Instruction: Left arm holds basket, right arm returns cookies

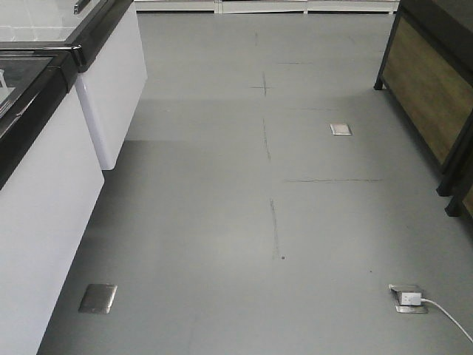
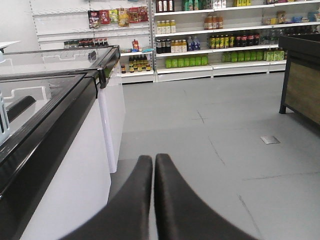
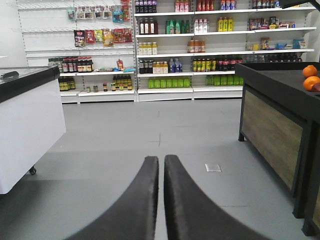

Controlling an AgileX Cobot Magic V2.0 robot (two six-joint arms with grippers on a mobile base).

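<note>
a: how are the fingers found?
b: the left gripper [image 2: 153,161] is seen clenched, nothing grasped; the right gripper [image 3: 161,160] likewise, above grey floor [image 3: 125,150].
a: and the basket, the cookies?
b: their place cannot be told; stocked shelves [image 3: 200,50] are faced.

The floor [image 1: 222,222] is gray and smooth, with thin dark lines. In the front view, 2 white freezers [image 1: 44,214] with black tops stand at 9 o'clock. A dark stand [image 1: 425,96] with a wood side is at 2 o'clock. A white plug [image 1: 411,297] sits at 5 o'clock. Far back, white shelves [image 3: 200,50] hold many bottles [image 3: 169,82]. In the right wrist view, 2 oranges [image 3: 311,80] lie at 3 o'clock.
</note>
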